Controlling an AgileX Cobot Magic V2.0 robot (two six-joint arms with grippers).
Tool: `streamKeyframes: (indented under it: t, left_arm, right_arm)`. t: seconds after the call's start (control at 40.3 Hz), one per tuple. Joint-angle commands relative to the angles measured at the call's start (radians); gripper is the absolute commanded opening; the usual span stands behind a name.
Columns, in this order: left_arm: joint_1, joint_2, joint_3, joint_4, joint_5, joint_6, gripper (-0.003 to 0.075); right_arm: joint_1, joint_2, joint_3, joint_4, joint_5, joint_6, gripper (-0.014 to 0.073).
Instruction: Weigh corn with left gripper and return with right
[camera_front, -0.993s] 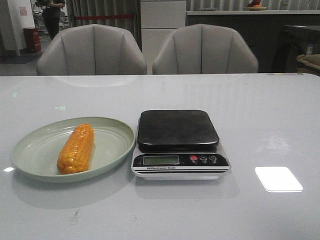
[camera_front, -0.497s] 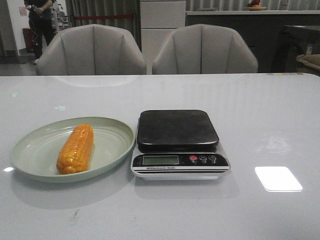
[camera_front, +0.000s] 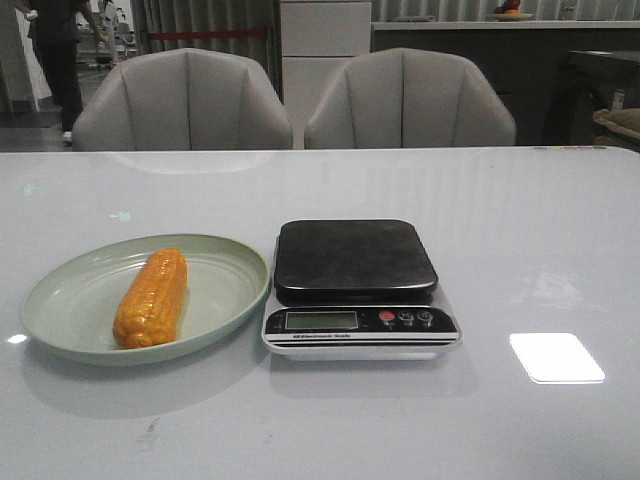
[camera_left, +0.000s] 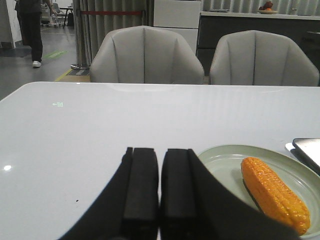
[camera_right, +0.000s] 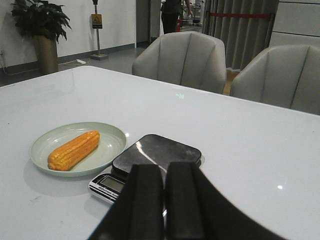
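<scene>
An orange-yellow corn cob (camera_front: 152, 297) lies lengthwise on a pale green plate (camera_front: 225, 290) at the table's left. A black kitchen scale (camera_front: 357, 260) with a display and buttons stands just right of the plate, its platform bare. Neither gripper shows in the front view. In the left wrist view my left gripper (camera_left: 159, 152) is shut and empty, beside the plate (camera_left: 225, 160) and apart from the corn (camera_left: 274, 193). In the right wrist view my right gripper (camera_right: 164, 167) is shut and empty, short of the scale (camera_right: 157, 152), with the corn (camera_right: 74, 149) on its plate (camera_right: 112, 145) beyond.
The white table (camera_front: 520, 250) carries a bright light reflection (camera_front: 556, 357) at the front right. Two grey chairs (camera_front: 183, 100) stand behind the far edge. A person (camera_front: 55, 50) walks in the background at the far left.
The corn, plate and scale have not moved. Only the person in the background has walked further left.
</scene>
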Motion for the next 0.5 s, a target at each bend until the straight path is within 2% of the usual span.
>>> streamKeyframes:
  t: [0.0, 0.149, 0.472]
  left_arm:
    - [0.000, -0.020, 0.000, 0.000, -0.069, -0.002, 0.0114]
    - [0.000, -0.020, 0.000, 0.000, -0.069, -0.002, 0.0114]
    - [0.000, -0.020, 0.000, 0.000, -0.069, -0.002, 0.0114]
  right_arm:
    - [-0.008, 0.008, -0.028, -0.010, -0.085, -0.008, 0.0193]
    - [-0.043, 0.008, -0.014, -0.010, -0.098, -0.008, 0.0193]
    - [-0.355, 0.008, 0.124, -0.010, -0.272, -0.008, 0.0193]
